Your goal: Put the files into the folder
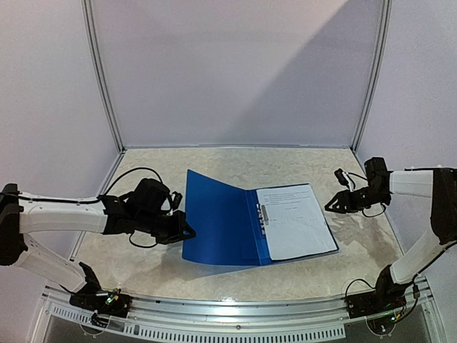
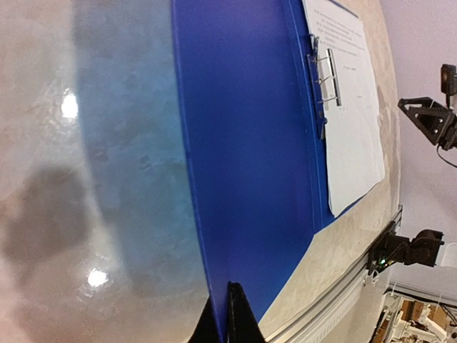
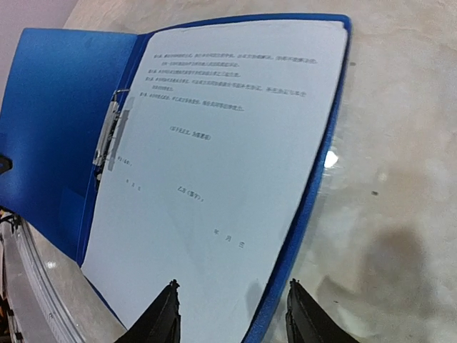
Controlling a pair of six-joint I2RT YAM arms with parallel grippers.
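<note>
Left pincer [image 1: 187, 233] pinches the near-left edge of the folder's [image 1: 221, 225] raised cover; right pincer [image 1: 335, 203] hangs spread beside the right edge. The folder lies open mid-bench [image 1: 157, 271], its long axis running near to far. Files [image 1: 296, 220] lie flat in the right half, headings at the far end.

This is a robotics lab test cell. A marble-patterned table top [image 1: 214, 161] is boxed in by plain pale panels [image 1: 235, 71] held in bare metal posts [image 1: 102, 78] at the far corners. Along the near edge runs a slotted aluminium rail [image 1: 235, 309]. Two white-and-black robot arms are bolted to it, at a left base [image 1: 100, 300] and a right base [image 1: 375, 304], and black cables [image 1: 139, 168] trail loose. Past the near right edge, the left wrist view catches blurred clutter [image 2: 418, 321] of the surrounding room.
</note>
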